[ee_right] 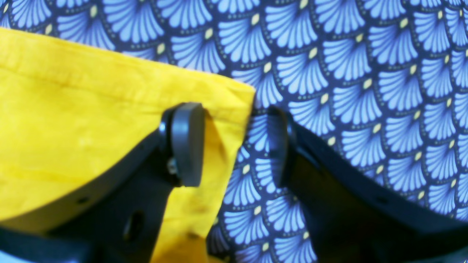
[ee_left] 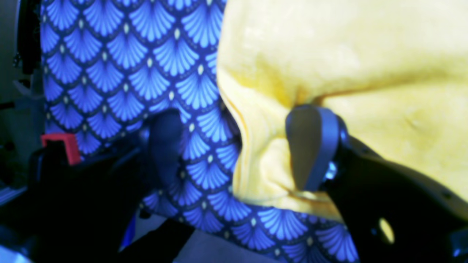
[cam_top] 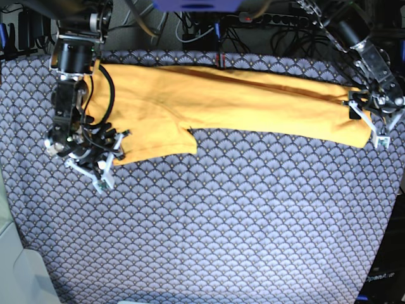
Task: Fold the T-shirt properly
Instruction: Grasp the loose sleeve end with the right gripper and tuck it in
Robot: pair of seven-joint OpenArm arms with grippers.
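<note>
Fan-patterned tablecloth (cam_top: pixel 209 209), T-shirt (cam_top: pixel 253 101) spread across, both hands wide, left hand (ee_left: pixel 241 146), right hand (ee_right: pixel 234 142) straddling its edges.

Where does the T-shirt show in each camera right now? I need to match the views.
Left wrist: T-shirt fills the upper right, its edge bunched between the open fingers.
Right wrist: it covers the left side, its corner by one finger.
Base: a long band across the top of the tablecloth.
Shared landmark: the fan-patterned tablecloth.
</note>
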